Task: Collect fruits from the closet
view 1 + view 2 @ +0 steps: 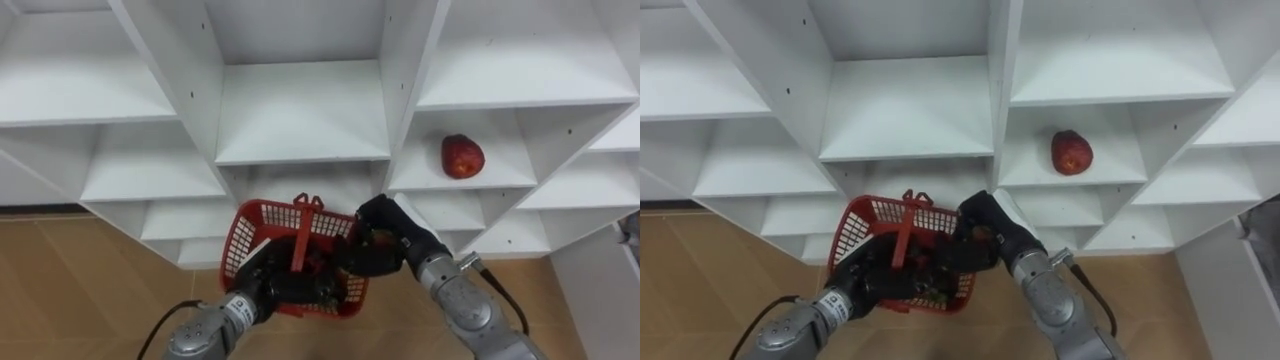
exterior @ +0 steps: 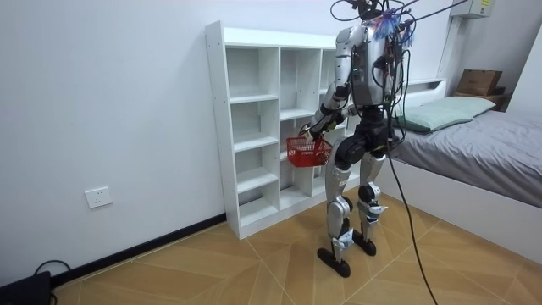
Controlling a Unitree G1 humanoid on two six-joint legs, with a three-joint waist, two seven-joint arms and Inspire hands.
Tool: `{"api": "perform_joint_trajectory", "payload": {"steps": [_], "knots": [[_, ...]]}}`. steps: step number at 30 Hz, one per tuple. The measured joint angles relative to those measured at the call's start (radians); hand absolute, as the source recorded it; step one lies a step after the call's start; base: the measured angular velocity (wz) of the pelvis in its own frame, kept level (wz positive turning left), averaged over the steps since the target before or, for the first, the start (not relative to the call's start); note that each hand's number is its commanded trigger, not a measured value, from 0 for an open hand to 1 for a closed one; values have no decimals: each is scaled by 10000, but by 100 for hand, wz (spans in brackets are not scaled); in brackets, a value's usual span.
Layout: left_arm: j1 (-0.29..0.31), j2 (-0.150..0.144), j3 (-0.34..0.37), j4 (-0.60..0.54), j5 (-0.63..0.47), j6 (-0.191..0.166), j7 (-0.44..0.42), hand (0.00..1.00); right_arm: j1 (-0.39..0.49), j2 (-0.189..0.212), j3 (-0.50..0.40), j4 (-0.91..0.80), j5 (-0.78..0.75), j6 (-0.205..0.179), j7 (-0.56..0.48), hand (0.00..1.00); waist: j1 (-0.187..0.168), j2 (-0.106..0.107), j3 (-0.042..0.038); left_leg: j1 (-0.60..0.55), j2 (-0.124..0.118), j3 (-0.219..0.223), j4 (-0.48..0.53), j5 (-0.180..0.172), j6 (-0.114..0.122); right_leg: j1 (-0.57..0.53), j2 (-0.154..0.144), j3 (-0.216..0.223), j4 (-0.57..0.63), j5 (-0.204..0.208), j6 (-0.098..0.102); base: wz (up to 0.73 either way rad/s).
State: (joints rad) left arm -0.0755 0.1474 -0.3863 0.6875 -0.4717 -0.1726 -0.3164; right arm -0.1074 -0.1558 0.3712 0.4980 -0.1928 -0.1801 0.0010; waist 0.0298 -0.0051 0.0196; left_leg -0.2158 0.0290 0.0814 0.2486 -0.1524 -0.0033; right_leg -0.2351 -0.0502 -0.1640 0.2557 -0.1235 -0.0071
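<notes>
Basket [image 1: 262, 222] gripped by left robot hand [image 1: 268, 287]; right robot hand [image 1: 380, 245] inside, grip unclear.

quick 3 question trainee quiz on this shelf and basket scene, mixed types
1. True or false: the round red fruit lies on the wooden floor.
2. The red plastic mesh basket is: A) on a shelf, B) held up by the left hand before the white shelf unit, C) on the floor.
3. Fill in: the right hand is at the basket's ___ rim (left or right).
Key: 1 false; 2 B; 3 right.
</notes>
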Motion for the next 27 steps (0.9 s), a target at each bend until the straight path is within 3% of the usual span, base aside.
{"api": "perform_joint_trajectory", "payload": {"steps": [7,16,27], "knots": [[-1,-8,2,1,-119,0,0,100,-19,63,-28,0,5,3,-122,100,-3,-146,61,20,-6,13,-99,4,3,-4,-2,4,-31,-2,3,0],[-26,-36,-4,1,-915,1,12,100,-256,149,5,91,509,71,-299,100,-19,-148,62,-82,-6,16,-132,5,4,-76,8,-6,-135,2,9,0],[-28,-224,-115,0,-2663,-79,0,100,-271,401,-6,248,2810,73,-945,100,-233,-136,70,-79,-2,1,-143,4,4,-51,6,-58,-144,4,7,0]]}}
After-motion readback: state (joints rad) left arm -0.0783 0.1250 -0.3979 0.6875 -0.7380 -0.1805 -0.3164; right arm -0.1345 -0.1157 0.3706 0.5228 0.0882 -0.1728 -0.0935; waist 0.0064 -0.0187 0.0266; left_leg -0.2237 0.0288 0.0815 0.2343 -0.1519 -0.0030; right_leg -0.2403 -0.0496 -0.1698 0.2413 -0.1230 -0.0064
